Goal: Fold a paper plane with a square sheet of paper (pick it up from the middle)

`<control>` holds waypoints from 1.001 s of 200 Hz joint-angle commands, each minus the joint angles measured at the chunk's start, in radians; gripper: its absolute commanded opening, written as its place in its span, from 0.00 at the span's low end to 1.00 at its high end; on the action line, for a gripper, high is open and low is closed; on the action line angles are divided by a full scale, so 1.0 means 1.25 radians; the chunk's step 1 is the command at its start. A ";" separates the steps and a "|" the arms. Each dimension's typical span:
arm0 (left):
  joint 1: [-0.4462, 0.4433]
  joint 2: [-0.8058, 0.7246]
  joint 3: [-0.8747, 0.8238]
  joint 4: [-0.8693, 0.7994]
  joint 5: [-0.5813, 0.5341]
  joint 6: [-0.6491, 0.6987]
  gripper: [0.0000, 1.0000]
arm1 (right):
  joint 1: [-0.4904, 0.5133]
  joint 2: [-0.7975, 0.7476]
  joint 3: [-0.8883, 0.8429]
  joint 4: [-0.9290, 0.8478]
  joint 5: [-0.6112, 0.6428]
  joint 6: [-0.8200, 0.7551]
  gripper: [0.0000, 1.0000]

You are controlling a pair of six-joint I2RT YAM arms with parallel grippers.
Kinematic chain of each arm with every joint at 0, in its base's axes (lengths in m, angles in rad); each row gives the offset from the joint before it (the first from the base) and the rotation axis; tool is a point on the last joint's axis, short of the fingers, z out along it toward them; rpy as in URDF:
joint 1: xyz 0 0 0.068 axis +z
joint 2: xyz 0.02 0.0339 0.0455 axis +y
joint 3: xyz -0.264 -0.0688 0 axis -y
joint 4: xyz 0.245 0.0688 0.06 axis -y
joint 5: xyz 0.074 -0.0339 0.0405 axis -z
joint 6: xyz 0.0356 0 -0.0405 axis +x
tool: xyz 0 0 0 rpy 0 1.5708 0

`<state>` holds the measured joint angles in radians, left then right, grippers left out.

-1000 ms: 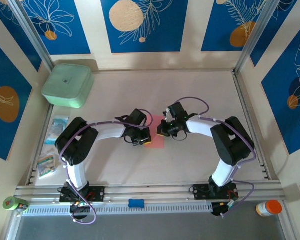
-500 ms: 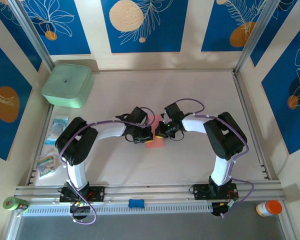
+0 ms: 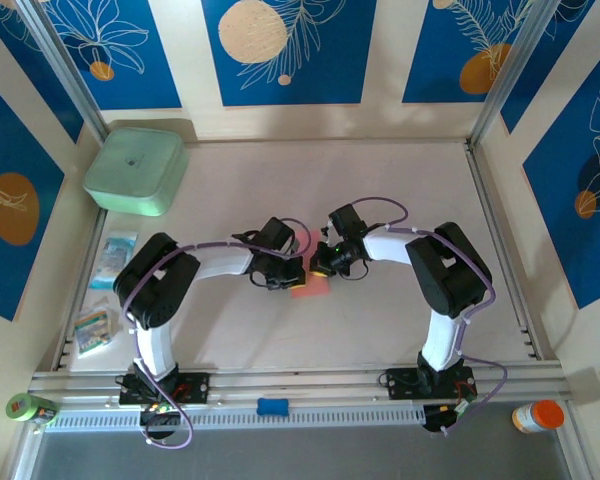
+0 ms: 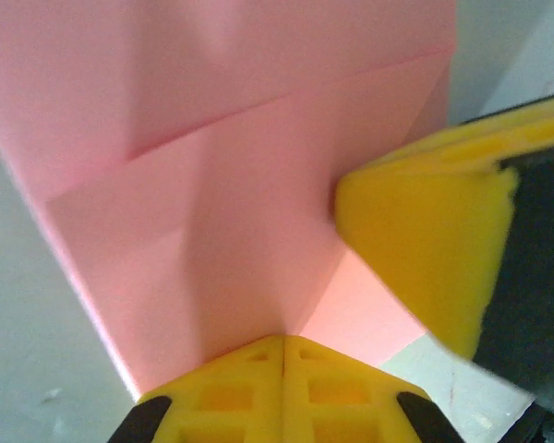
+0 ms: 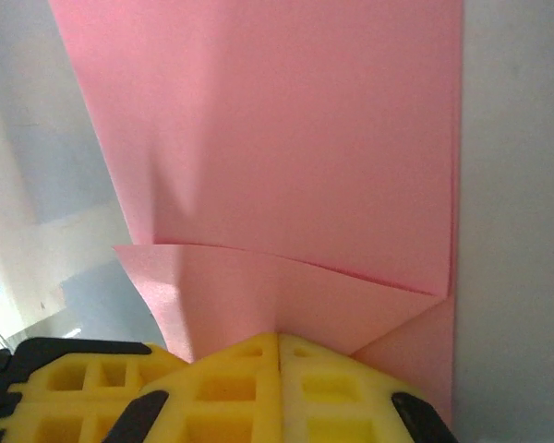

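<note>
The square sheet of paper [image 3: 311,287], pink and folded, lies flat on the table mid-way between the arms, mostly covered by both gripper heads. My left gripper [image 3: 293,272] is shut, its yellow tips [image 4: 284,340] resting on the pink paper [image 4: 212,185] where two crease lines meet. My right gripper [image 3: 319,266] is shut too, its tips [image 5: 279,337] against a folded flap of the paper [image 5: 286,138]. The two grippers sit almost touching; a right finger [image 4: 425,249] shows in the left wrist view. I cannot tell whether either pinches the paper.
A mint-green box [image 3: 135,170] stands at the back left. Two clear packets [image 3: 113,256] [image 3: 93,328] lie along the left wall. A green roll [image 3: 30,407], a blue piece [image 3: 272,406] and an orange-capped bottle [image 3: 538,415] sit by the front rail.
The right gripper has come down a little, and its arm has drawn in. Less pink paper shows between them than a second ago. Both stayed shut.
</note>
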<state>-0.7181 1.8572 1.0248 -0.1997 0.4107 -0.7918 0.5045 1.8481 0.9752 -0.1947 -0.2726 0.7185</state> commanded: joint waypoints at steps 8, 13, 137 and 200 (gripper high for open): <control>-0.008 -0.053 -0.057 -0.159 0.005 0.077 0.02 | -0.009 0.038 0.004 -0.050 0.038 0.013 0.00; -0.008 -0.062 -0.061 -0.177 0.000 0.089 0.02 | -0.009 0.038 0.005 -0.050 0.038 0.013 0.00; -0.004 -0.075 0.083 -0.089 -0.109 0.036 0.07 | -0.037 -0.087 0.023 -0.065 0.000 0.082 0.09; 0.016 0.009 0.131 -0.079 -0.166 -0.041 0.07 | -0.084 -0.123 -0.034 -0.067 -0.010 0.135 0.41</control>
<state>-0.7162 1.8286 1.1297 -0.2867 0.2653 -0.7876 0.3943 1.7084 0.9501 -0.2424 -0.2718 0.8581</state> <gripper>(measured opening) 0.074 0.374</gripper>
